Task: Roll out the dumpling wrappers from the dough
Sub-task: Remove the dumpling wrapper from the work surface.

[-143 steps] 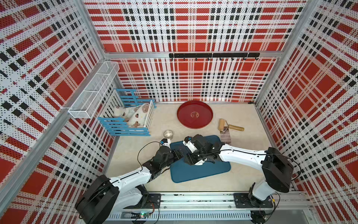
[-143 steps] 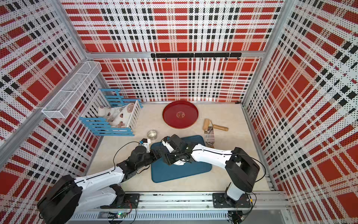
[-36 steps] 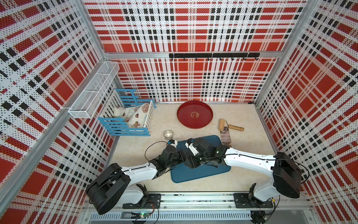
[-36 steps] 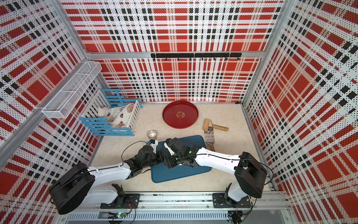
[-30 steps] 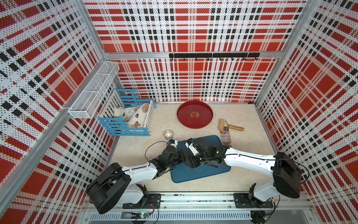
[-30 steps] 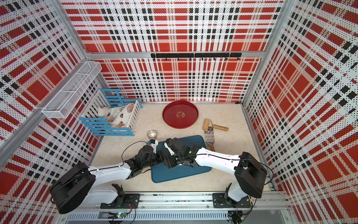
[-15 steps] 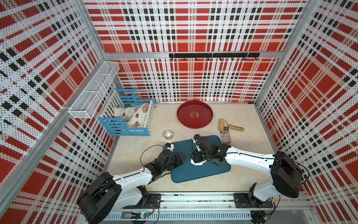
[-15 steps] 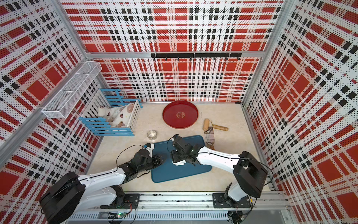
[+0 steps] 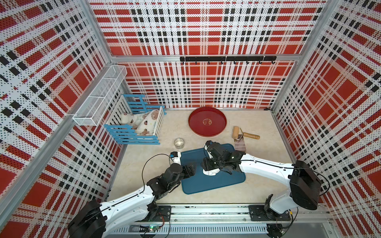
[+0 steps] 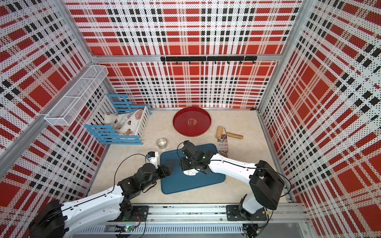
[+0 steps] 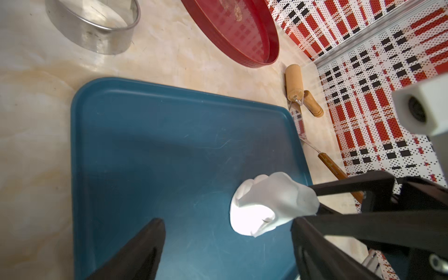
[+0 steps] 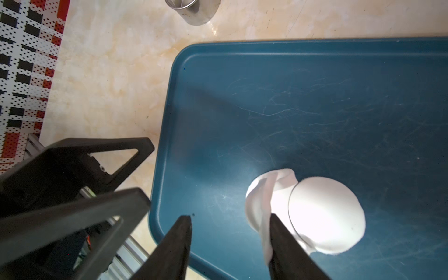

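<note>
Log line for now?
left pincer: open, over blue plastic tray edge | right pincer: open, finger touching ragged white dough | round white wrapper: on tray

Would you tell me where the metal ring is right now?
In both top views the ring stands on the table, just past the tray's far left corner.

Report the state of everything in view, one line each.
dough, crumpled, on the blue tray.
dumpling wrapper, flat, round, beside the dough.
right claw, open, one finger touching the dough.
left claw, open, empty.
metal ring, empty, off the tray.
red plate, empty.
roller, lying flat, untouched.
</note>
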{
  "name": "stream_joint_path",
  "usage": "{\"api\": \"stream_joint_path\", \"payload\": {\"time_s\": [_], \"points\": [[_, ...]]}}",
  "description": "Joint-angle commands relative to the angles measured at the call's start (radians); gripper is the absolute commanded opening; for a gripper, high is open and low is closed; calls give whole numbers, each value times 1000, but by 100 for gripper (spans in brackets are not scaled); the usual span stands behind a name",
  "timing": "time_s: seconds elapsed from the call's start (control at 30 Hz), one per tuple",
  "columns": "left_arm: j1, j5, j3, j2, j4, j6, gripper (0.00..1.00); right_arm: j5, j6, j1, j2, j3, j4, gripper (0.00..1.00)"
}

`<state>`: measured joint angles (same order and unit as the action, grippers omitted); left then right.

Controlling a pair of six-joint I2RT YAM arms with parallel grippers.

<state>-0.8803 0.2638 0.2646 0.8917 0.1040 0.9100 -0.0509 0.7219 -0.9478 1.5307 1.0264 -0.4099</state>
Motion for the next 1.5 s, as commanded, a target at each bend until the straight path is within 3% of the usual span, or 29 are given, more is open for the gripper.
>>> {"api": "stream_joint_path", "payload": {"time_s": [0.0,0.37,0.63,0.97,1.3,1.47], "points": [[-65,194,21,3,-26,-35,88,-39,64,-4,25,18,-46,54],[-273,424,-4,33,86,-122,89,-116,148,0,60,58,-79,54],[-348,469,-16,114,158,-155,90,-180,203,14,65,72,-92,54],[-401,497,-23,200,189,-73,90,-177,215,17,68,88,-120,54],[-373,490,-81,27,117,50,89,-129,169,20,68,66,-106,51],[-405,523,-131,-86,114,14,89,-151,186,27,78,82,-99,52]]}}
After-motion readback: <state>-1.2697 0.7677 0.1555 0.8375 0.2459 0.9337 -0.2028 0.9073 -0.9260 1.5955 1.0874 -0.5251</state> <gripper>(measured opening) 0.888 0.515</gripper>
